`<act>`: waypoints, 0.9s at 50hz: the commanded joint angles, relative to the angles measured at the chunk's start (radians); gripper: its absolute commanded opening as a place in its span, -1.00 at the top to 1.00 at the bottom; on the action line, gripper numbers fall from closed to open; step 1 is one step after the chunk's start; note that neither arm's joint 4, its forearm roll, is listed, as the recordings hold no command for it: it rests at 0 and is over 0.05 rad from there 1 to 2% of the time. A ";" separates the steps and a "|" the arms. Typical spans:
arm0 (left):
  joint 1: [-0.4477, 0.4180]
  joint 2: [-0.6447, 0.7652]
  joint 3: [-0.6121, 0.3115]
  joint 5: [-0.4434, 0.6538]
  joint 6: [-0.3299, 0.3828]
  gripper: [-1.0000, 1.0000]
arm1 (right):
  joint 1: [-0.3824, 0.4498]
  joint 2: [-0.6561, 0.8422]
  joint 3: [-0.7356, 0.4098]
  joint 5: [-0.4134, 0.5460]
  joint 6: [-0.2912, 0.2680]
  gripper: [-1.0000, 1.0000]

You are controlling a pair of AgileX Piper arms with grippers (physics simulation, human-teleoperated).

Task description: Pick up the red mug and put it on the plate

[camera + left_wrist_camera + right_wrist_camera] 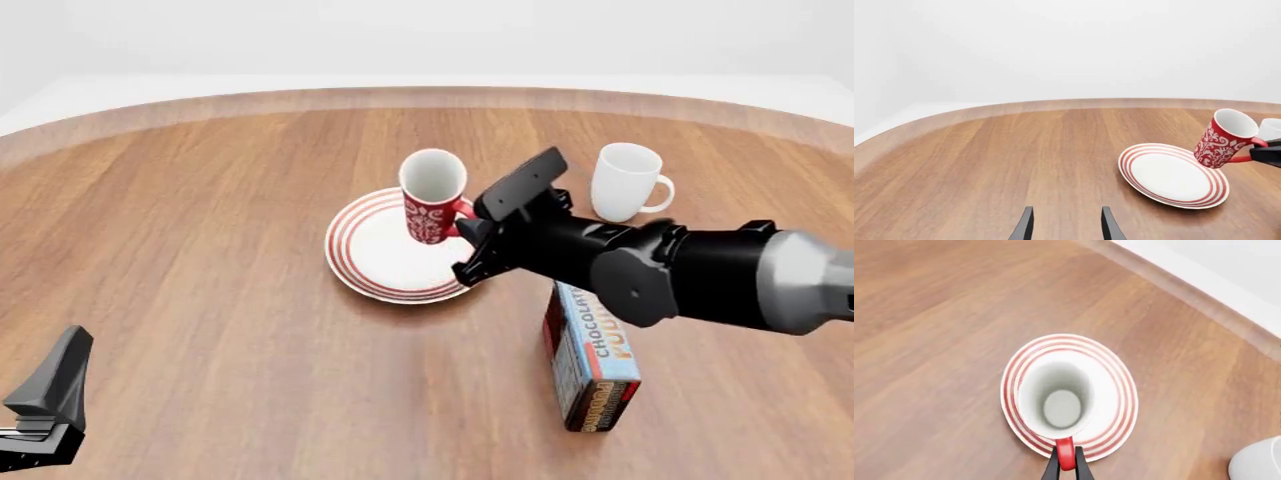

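Note:
The red mug (431, 205) with white pattern hangs tilted above the plate (374, 255), a white plate with red rings. My right gripper (467, 222) is shut on the mug's red handle (1064, 452). In the right wrist view I look down into the mug's white inside (1057, 400), with the plate (1117, 390) around it below. In the left wrist view the mug (1222, 138) is clear of the plate (1173, 175), above its far edge. My left gripper (1066, 230) is open and empty, low over the table near its front left.
A plain white mug (627, 182) stands right of the plate, behind my right arm. A chocolate pudding box (591, 360) lies flat under the right arm, nearer the front. The wooden table's curved far edge (427, 97) runs behind.

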 commanded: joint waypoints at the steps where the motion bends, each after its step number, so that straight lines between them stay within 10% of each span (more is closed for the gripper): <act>1: 0.000 0.000 0.000 0.000 0.000 -1.00 | -0.016 0.060 -0.039 -0.031 -0.003 1.00; 45: 0.000 0.000 0.000 0.000 0.000 -1.00 | -0.041 0.280 -0.228 -0.026 0.010 1.00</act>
